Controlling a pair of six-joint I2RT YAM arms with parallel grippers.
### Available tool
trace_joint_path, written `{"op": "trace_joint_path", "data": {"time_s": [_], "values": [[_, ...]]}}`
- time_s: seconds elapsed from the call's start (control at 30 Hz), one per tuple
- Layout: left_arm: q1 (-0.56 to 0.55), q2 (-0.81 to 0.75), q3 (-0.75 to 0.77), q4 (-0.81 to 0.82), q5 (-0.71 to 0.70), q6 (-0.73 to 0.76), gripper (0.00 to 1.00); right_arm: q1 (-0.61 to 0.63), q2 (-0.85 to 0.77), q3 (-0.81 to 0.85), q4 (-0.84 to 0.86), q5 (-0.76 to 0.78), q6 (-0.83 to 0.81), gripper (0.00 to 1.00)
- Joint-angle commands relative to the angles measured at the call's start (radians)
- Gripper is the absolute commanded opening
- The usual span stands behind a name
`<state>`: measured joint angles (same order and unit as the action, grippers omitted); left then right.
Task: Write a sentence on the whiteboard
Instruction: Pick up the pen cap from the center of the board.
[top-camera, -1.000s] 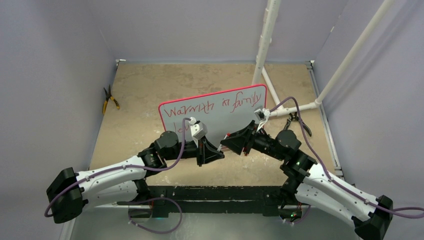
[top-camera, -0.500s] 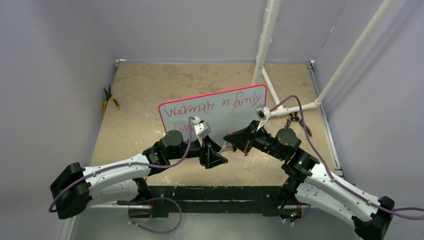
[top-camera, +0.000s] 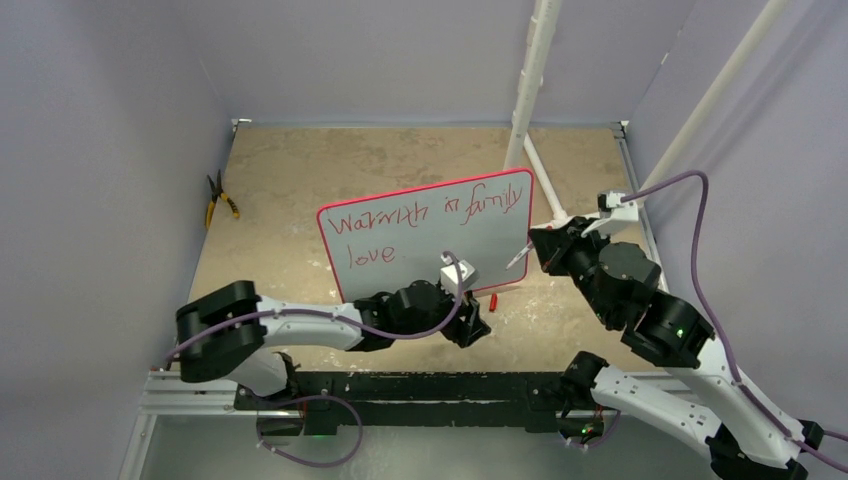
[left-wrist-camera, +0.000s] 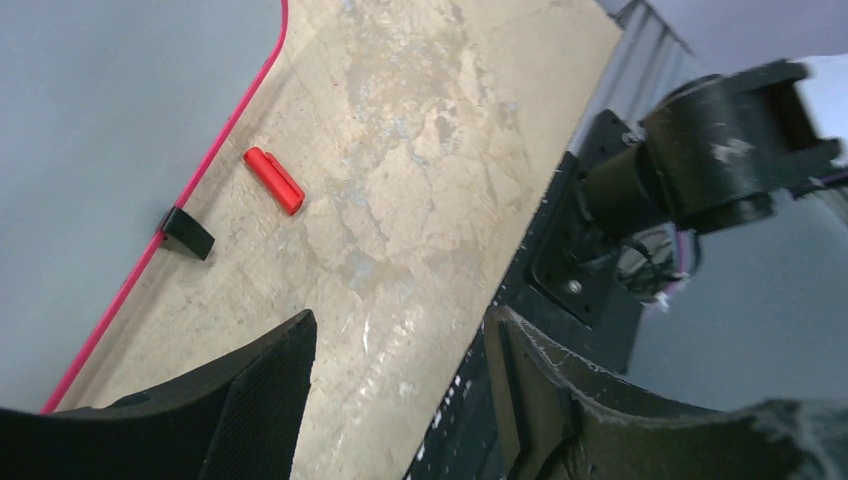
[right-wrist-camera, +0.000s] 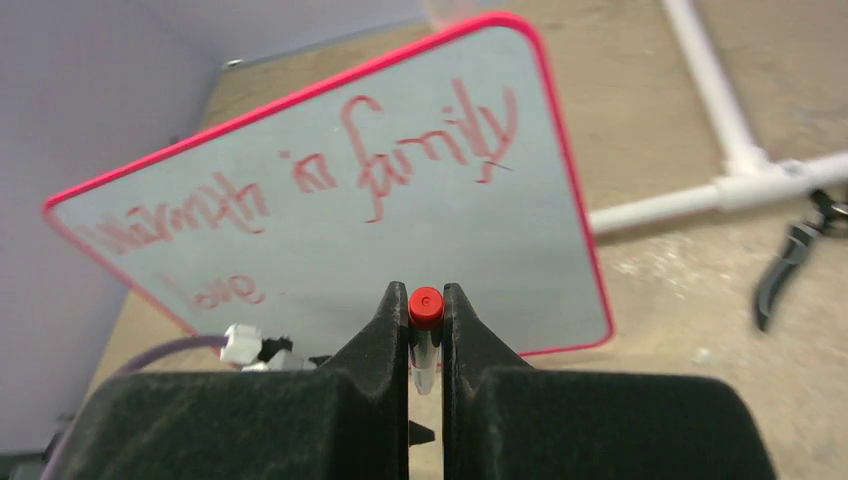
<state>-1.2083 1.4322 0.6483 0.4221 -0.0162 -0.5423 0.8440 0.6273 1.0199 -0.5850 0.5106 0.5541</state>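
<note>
Lying low beside whiteboard, left gripper agape; right gripper pinching marker.

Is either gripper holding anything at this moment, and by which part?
The right gripper is shut on a marker, pinching its barrel just below the red end. The left gripper is open and empty; a red cap lies on the table.

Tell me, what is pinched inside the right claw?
A marker with a red end, clamped in the shut right gripper. In the wrist view, the black fingers cover most of its barrel.
</note>
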Motion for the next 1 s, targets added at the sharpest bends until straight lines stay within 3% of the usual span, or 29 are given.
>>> {"op": "trace_joint_path", "data": {"time_s": [0.0,0.27,0.5,0.97], "values": [[-0.056,0.163,0.135,0.056,-0.168,-0.044,0.61,0.0,0.013,0.032,-0.143,0.282,0.097,0.0],[-0.096,0.395,0.344,-0.088,-0.348,-0.066,0.56,0.0,0.057,0.052,-0.224,0.473,0.185,0.0],[-0.105,0.477,0.42,-0.19,-0.498,-0.067,0.52,0.0,0.004,0.032,-0.142,0.478,0.129,0.0],[-0.102,0.583,0.53,-0.283,-0.562,-0.033,0.4,0.0,-0.007,0.007,-0.103,0.46,0.113,0.0]]}}
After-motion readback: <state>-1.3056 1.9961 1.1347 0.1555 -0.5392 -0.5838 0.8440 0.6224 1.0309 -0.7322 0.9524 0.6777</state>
